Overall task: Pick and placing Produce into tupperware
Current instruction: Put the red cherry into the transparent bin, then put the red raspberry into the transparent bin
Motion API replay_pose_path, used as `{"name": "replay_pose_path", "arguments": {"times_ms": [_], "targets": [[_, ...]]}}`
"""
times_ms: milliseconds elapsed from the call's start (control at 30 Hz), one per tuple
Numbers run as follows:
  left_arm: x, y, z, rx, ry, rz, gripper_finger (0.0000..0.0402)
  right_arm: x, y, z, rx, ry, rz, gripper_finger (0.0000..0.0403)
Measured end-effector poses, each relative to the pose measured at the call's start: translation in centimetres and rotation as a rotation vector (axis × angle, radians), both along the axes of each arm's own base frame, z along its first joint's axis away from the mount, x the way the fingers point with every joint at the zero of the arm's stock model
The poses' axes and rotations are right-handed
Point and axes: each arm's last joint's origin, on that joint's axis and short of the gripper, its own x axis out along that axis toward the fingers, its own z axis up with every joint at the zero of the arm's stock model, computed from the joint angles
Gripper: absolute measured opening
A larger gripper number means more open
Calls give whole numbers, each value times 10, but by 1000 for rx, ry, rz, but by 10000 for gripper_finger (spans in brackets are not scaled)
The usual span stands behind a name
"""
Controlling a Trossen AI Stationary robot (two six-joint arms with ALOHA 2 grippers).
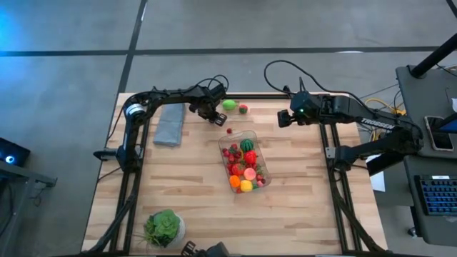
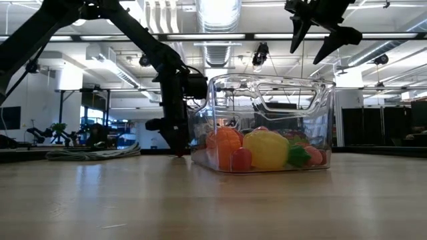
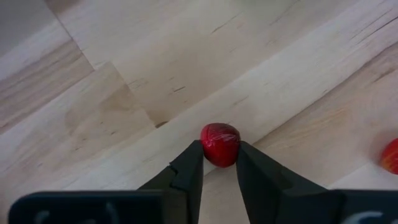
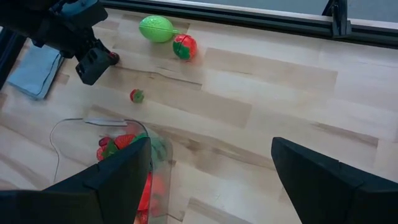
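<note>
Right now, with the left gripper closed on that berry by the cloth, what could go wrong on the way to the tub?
1. The left gripper pinches the red berry only at the fingertips, so it may slip out on lifting.
2. The tupperware is already crowded with fruit; a dropped berry could bounce out.
3. A loose berry lies between gripper and tub and could get knocked away.

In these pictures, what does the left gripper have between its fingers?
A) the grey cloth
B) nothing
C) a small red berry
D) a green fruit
C: in the left wrist view the left gripper is closed on a small red berry just above the wooden table, with both fingers touching the berry's sides.
</note>
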Motion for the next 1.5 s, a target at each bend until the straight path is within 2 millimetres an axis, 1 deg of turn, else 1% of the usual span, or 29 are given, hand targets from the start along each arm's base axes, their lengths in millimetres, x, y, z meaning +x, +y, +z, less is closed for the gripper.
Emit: {"name": "replay_pose_path", "arguments": {"times_ms": [233, 333, 433, 533, 667, 767, 867, 967, 1100, 1200, 1300, 1400, 1500], "targets": [[1, -2, 3, 2, -2, -6, 70, 0, 0, 0, 0, 0, 0, 325], [3, -9, 17, 23, -37, -24, 70, 0, 0, 0, 1, 1, 1, 325], [5, -22, 42, 58, -95, -52, 70, 0, 0, 0, -1, 5, 12, 325], [5, -43, 71, 91, -170, -78, 70, 0, 0, 0, 7, 7, 29, 325], [9, -83, 114, 166, -325, -204, 70, 0, 2, 0, 19, 17, 79, 325], [16, -112, 135, 178, -452, -333, 70, -1, 3, -1, 32, 27, 110, 325], [23, -137, 145, 142, -550, -391, 70, -2, 4, -2, 30, 59, 133, 325], [27, -154, 144, 102, -560, -381, 70, -5, 5, -4, 37, 106, 155, 325], [36, -167, 131, 54, -528, -324, 74, -9, 9, -7, 42, 172, 196, 325], [44, -175, 119, 5, -514, -277, 87, -12, 13, -8, 50, 209, 216, 325], [53, -185, 104, -42, -481, -235, 114, -13, 18, -9, 55, 233, 240, 325], [59, -192, 91, -80, -451, -179, 151, -13, 23, -10, 55, 246, 267, 325], [61, -195, 86, -95, -441, -145, 189, -12, 28, -10, 52, 250, 291, 325]]}}
